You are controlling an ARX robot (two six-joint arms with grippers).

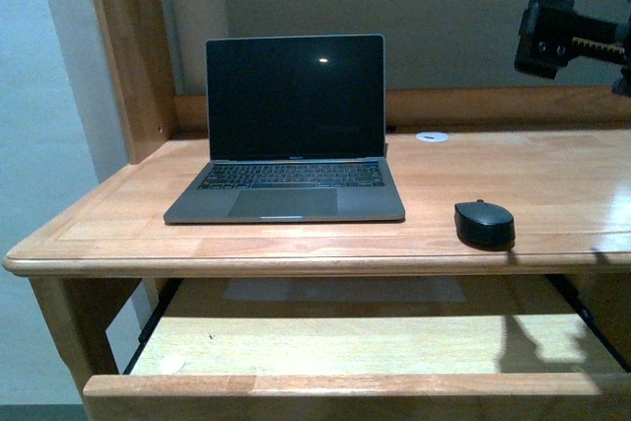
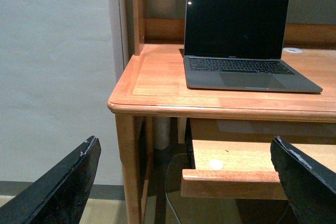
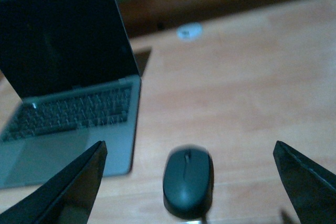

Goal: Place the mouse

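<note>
- The left gripper (image 2: 184,182) hangs low, off the front left corner of the table (image 1: 99,229), its jaws spread wide with nothing between them; it has no part in this step, judging by its distance from the mouse.
- The laptop (image 1: 291,135) stands open on the left-centre of the table, screen dark, and a pulled-out drawer (image 1: 345,347) sits below the table edge.
- The mouse (image 1: 484,223) rests on the table just right of the laptop's front corner, close to the front edge, apart from both grippers.
- Its long axis runs front to back; in the right wrist view the wheel end points away toward the back rail, roughly parallel to the laptop's side.
- The right gripper (image 3: 186,182) hovers above it, jaws wide open and empty, one on either side of the mouse.
- To do it well: withdraw straight up, keep the jaws open, leave the mouse where it is, and stay clear of the laptop.
- A small white disc (image 1: 432,136) lies near the back rail, well apart.
</note>
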